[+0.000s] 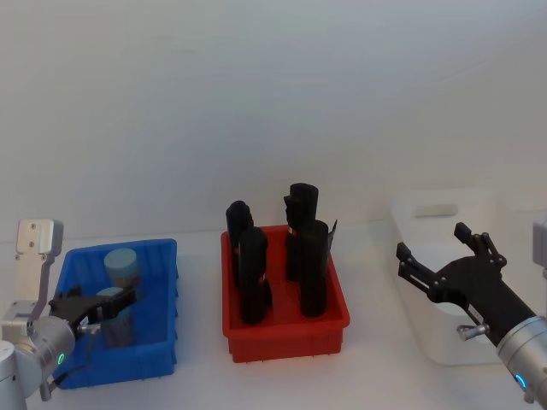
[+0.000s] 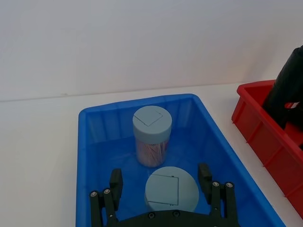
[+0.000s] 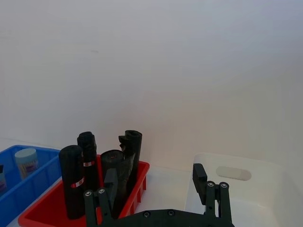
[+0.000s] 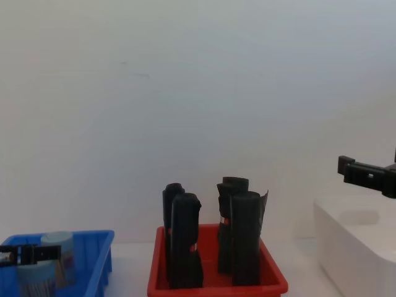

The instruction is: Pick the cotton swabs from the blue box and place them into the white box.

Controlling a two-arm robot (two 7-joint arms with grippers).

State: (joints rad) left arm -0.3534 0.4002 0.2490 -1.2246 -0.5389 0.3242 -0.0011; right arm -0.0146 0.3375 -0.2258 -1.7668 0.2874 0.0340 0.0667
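bare lab-like test bench: blank white wall [image 1: 256,102], white tabletop [image 1: 201,299], blue box [image 1: 128,367], red tray [image 1: 286,342], white box [image 1: 427,299] in a row

Cotton swabs [image 2: 151,135] stand, seemingly upright, in blue box [image 2: 109,125].

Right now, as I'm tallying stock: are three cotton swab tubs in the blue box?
No: the blue box holds two, a far tub and a near tub.

Nothing legible: no text, brand, number or sign. Small red-and-white label bands noted on black rolls [image 3: 71,165] in red tray [image 3: 141,177], print too small to read. Only a moulded square outline on caps of cotton swabs [image 2: 151,124].
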